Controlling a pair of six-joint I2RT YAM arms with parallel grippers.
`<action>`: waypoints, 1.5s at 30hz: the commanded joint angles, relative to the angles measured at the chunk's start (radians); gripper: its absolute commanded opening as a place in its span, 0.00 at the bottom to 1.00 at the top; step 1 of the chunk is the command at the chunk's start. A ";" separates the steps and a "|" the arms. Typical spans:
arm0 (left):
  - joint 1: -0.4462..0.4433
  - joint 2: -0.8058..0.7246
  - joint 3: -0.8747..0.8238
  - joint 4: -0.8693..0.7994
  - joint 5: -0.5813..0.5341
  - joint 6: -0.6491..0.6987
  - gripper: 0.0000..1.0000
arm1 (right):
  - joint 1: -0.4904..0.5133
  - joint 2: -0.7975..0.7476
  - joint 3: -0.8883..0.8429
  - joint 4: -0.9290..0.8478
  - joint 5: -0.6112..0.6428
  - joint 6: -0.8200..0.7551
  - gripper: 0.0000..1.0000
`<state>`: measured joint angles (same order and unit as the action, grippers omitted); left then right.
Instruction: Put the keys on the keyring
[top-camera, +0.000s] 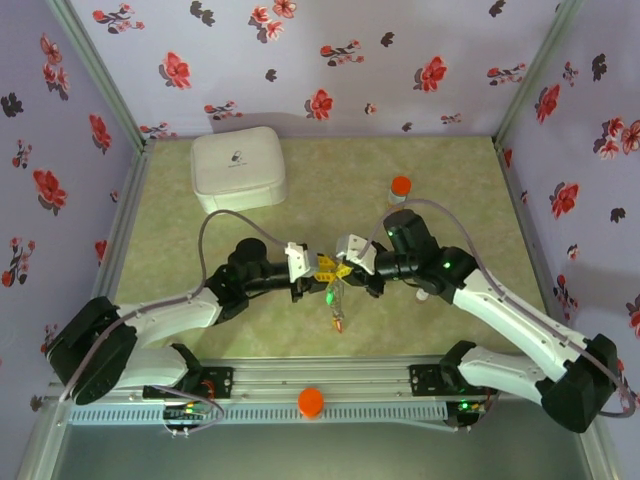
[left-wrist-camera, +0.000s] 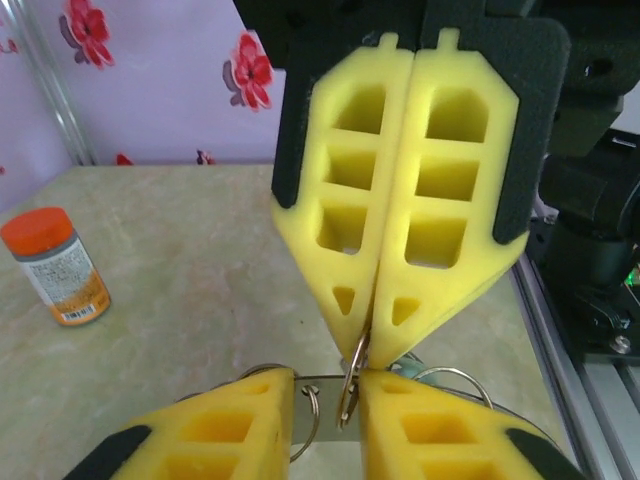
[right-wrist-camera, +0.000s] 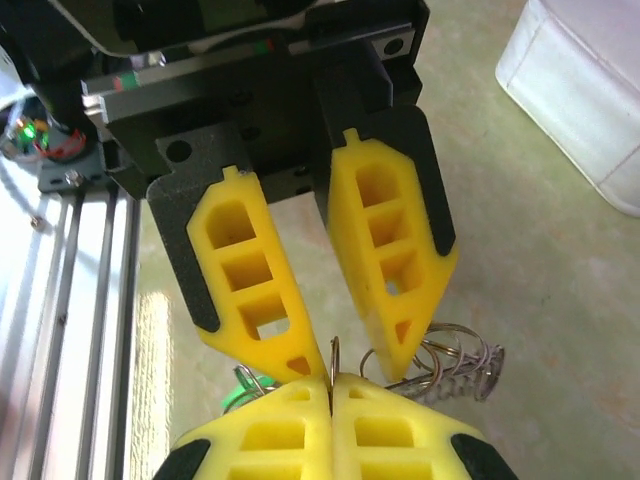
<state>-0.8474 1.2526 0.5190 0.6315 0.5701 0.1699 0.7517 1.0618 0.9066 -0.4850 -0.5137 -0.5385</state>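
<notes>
Right gripper (right-wrist-camera: 330, 398) is clamping hard, both yellow pads pressing flat together on the keyring (right-wrist-camera: 334, 352), and only a thin metal edge of it is poking up out of the foam. Left gripper (right-wrist-camera: 350, 372) is facing it tip to tip with its jaws standing slightly apart, closing, the ring's edge sitting in the gap between them.

Most of the ring is hiding behind foam. A tangle of wire loops (right-wrist-camera: 455, 360) is spilling out to one side, and how many loops are in it is hard to tell. From above, the keys (top-camera: 340, 324) are showing just below the meeting fingertips, on the side towards the near edge: two coloured bits can be counted, one green and one orange-red, and any others are too small to make out.

All this is happening around the middle of the tabletop (top-camera: 200, 330). Left arm (top-camera: 170, 315) and right arm (top-camera: 500, 300) are both reaching in from the near edge, elbows out, wrists pointing at each other.

Further out, one white case (top-camera: 238, 170) is sitting by the far-left corner, and one orange-capped bottle (top-camera: 400, 187) is standing upright near the far edge.
</notes>
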 joint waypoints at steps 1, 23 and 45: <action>-0.001 -0.020 0.037 -0.140 -0.023 0.056 0.23 | 0.067 0.024 0.086 -0.116 0.082 -0.069 0.00; 0.001 -0.010 -0.048 0.170 0.040 -0.054 0.00 | -0.051 -0.178 -0.160 0.178 -0.020 0.221 0.37; 0.001 -0.039 -0.060 0.177 -0.029 0.028 0.00 | -0.057 -0.119 -0.148 0.178 -0.041 0.315 0.01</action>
<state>-0.8501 1.2385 0.4603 0.7479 0.5579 0.1600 0.7017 0.9440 0.7509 -0.3149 -0.5430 -0.2455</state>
